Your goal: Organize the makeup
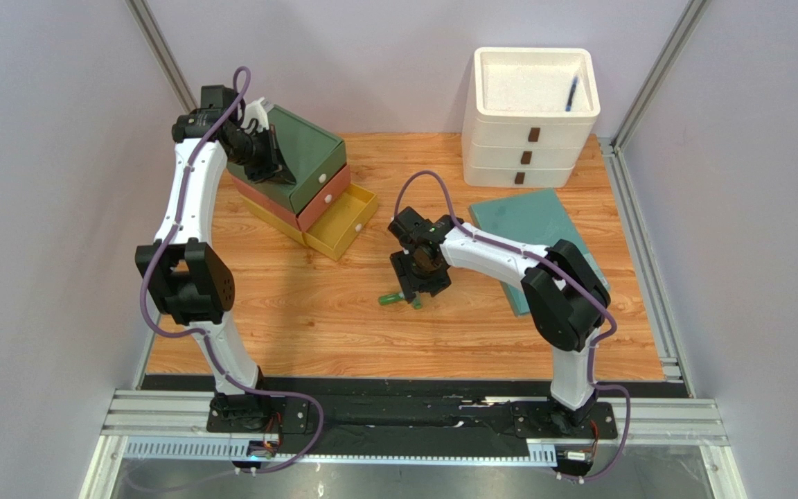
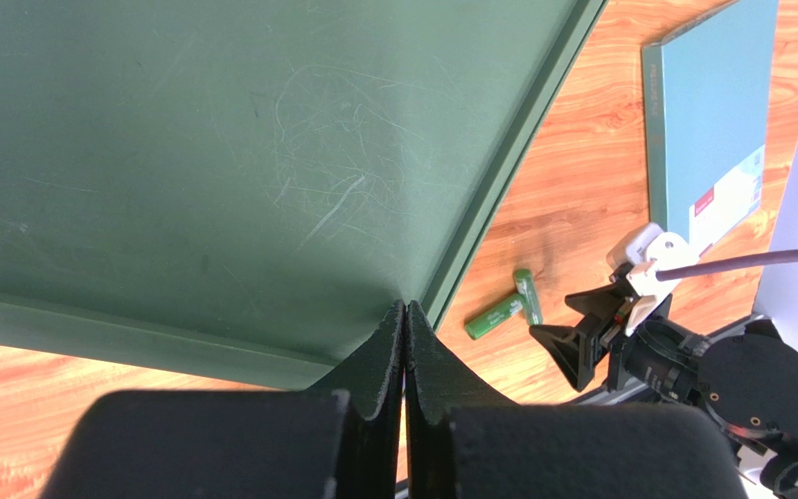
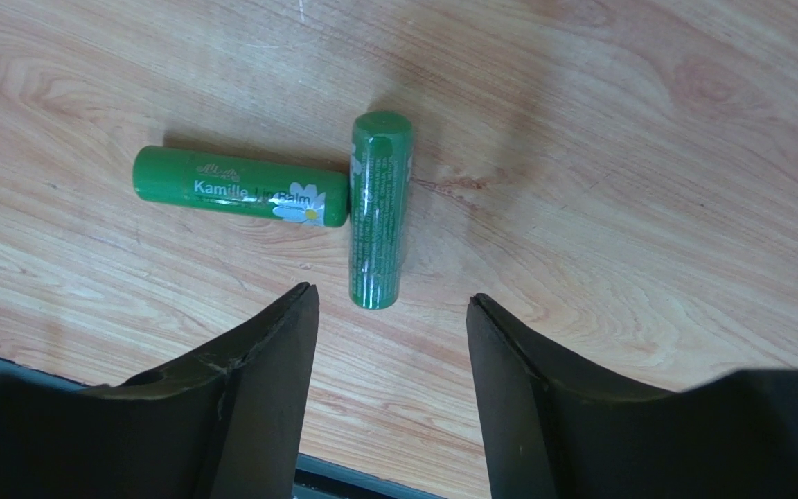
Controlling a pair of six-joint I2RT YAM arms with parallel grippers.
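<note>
Green tube [image 3: 239, 189], daisy label, touching second tube [image 3: 378, 213]

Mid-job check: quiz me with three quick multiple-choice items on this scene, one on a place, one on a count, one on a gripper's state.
1. Where do the green tubes lie?
A. on the bare wooden table
B. in the yellow drawer
C. on the teal book

2. How many green tubes are in view?
A. one
B. two
C. three

3. How is the right gripper?
A. shut on a tube
B. open above the tubes
C. shut and empty

Answers: 1 A, wood grain shows under both tubes; 2 B, the right wrist view shows exactly two; 3 B, its fingers stand apart with nothing held.
</note>
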